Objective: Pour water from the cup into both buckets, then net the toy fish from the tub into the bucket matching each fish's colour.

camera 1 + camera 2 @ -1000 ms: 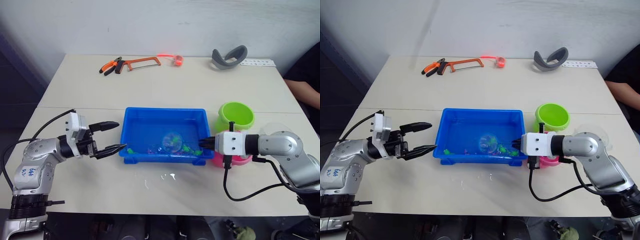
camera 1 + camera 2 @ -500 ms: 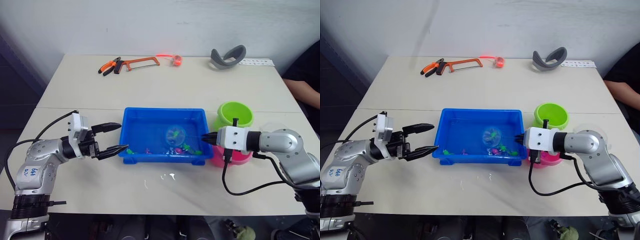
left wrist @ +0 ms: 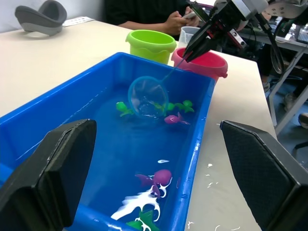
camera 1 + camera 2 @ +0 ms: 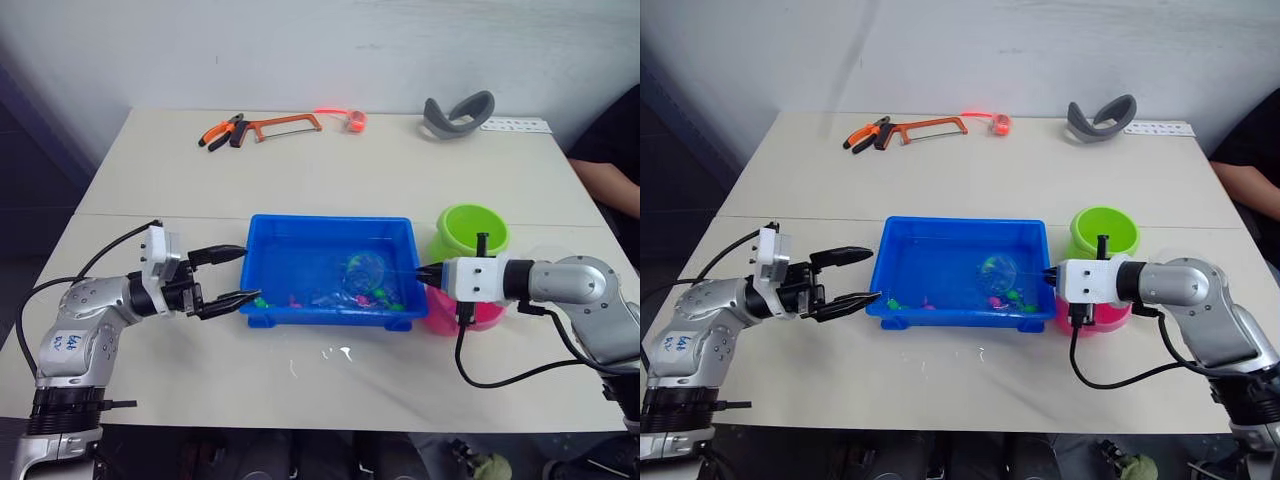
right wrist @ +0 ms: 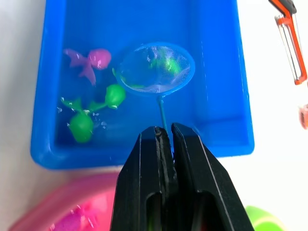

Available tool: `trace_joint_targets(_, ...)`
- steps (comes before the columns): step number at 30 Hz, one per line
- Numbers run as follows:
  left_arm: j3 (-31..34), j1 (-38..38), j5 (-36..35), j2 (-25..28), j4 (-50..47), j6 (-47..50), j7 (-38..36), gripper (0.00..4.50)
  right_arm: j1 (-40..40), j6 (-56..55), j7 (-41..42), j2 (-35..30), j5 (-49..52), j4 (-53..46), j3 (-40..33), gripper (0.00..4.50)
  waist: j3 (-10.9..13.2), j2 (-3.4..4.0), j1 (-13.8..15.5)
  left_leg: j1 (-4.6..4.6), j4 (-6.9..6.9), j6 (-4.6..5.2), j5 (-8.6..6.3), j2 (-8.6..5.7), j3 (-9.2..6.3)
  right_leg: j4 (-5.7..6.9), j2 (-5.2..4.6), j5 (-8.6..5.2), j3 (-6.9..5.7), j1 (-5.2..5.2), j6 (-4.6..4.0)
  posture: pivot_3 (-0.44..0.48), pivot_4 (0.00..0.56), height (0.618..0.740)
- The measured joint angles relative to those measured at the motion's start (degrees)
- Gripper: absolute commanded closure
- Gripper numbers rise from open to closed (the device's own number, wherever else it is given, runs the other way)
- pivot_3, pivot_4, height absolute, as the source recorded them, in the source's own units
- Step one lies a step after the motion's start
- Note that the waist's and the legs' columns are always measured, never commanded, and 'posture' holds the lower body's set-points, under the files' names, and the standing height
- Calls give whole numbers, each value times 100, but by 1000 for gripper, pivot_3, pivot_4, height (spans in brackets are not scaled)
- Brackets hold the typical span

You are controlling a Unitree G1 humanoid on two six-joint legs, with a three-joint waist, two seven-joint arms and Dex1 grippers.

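Fingers (image 5: 188,178) of the right gripper (image 4: 421,274) clenched on the thin handle of the net (image 5: 157,68), just outside the right rim of the tub (image 4: 270,312). Fingers (image 4: 222,252) of the left gripper (image 4: 232,275) spread wide, holding nothing, just beside the tub's left wall.

Against a second ago: net hoop now higher and nearer the tub's right end, up off the bottom where it lay low among the fish; something green showing through the mesh. Right gripper drawn back toward the buckets. Left gripper closer to the tub's left wall, spread unchanged.

Toy fish in the water: a pink fish (image 5: 91,59) and green fish (image 5: 82,126) beside the hoop, further pink and green ones along the near wall (image 4: 300,299). Pink bucket (image 4: 441,308) touching or just beside the tub's right end, partly behind the right wrist; green bucket (image 4: 471,229) just behind it. Clear cup (image 3: 188,34) beyond the buckets.

Edges and room: bare table (image 4: 340,370) between the tub and the near edge, a few water drops (image 4: 335,352) there. Wide bare stretch behind the tub up to a hacksaw (image 4: 283,124), pliers (image 4: 221,132), a small orange item (image 4: 353,120) and a grey curved object (image 4: 457,114) near the far edge. A person's arm (image 4: 605,186) at the table's right side.
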Motion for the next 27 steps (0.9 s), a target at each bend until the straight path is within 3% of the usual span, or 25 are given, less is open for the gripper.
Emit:
trace_joint_targets(11,-269,-249,152,14,252,-228,-248,23,93,-191,467,-224,-12,-8,9,4500,0,0,2,0,0,0,0,0,1,0,2,0,-1,0,0,0,150,740)
trace_joint_targets(17,-397,-386,241,58,329,-300,-475,23,89,937,559,27,578,-443,4,4500,0,1,-1,0,0,-1,0,1,0,0,2,0,0,0,0,0,150,740)
trace_joint_targets(24,-403,-504,264,115,516,-346,-642,23,-44,3172,494,126,1531,-976,-178,4500,0,1,12,-1,0,0,0,1,-5,0,-3,0,-2,0,0,0,150,740)
trace_joint_targets(27,-402,-521,264,124,526,-349,-651,23,-49,3402,468,127,1658,-1022,-258,4500,0,1,15,-1,0,1,0,1,-5,-1,-4,0,-2,0,0,0,150,740)
